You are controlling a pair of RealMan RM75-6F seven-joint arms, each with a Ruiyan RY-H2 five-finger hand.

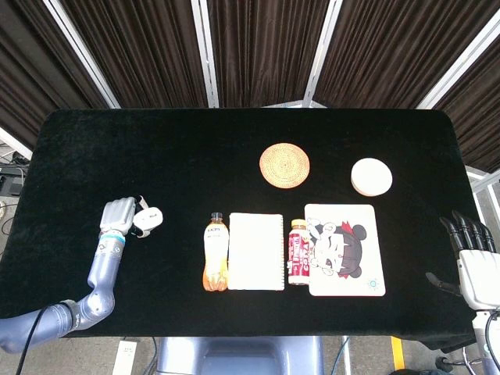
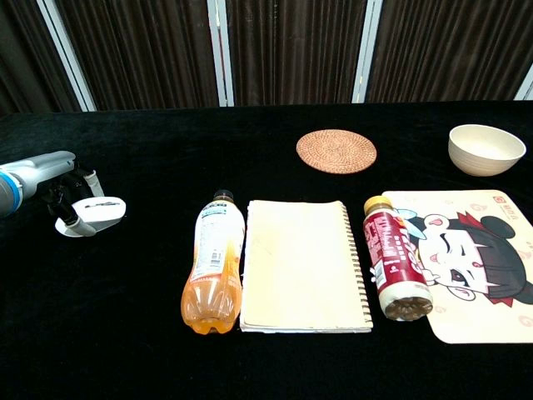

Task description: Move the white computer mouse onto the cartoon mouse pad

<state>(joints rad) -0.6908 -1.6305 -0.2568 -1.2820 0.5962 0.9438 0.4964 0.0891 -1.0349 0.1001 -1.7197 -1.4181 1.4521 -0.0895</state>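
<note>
On the left side of the black tabletop [image 1: 234,141] the left robot hand [image 1: 119,214] lies against the white computer mouse [image 1: 148,219]. Its fingers [image 2: 73,223] curl down around the left end of the mouse and touch it, but the mouse sits flat on the cloth (I cannot tell if the grip is already firm). The mouse is well apart from the cartoon mouse pad [image 1: 344,250], which lies on the right part of the tabletop.

Between the mouse and the pad three things lie in a row: an orange drink bottle [image 1: 216,253] on its side, a cream spiral notebook [image 1: 256,251] just beside it, and a red bottle [image 1: 298,251] also on its side, touching the left edge of the pad. Behind them there is a round woven coaster [image 1: 284,165], and to the right of it a white bowl [image 1: 371,176].

The right robot hand [image 1: 471,258] is at the right edge of the tabletop, near the front corner. Its fingers are straight and a little apart, pointing away from the robot, and it holds nothing.
</note>
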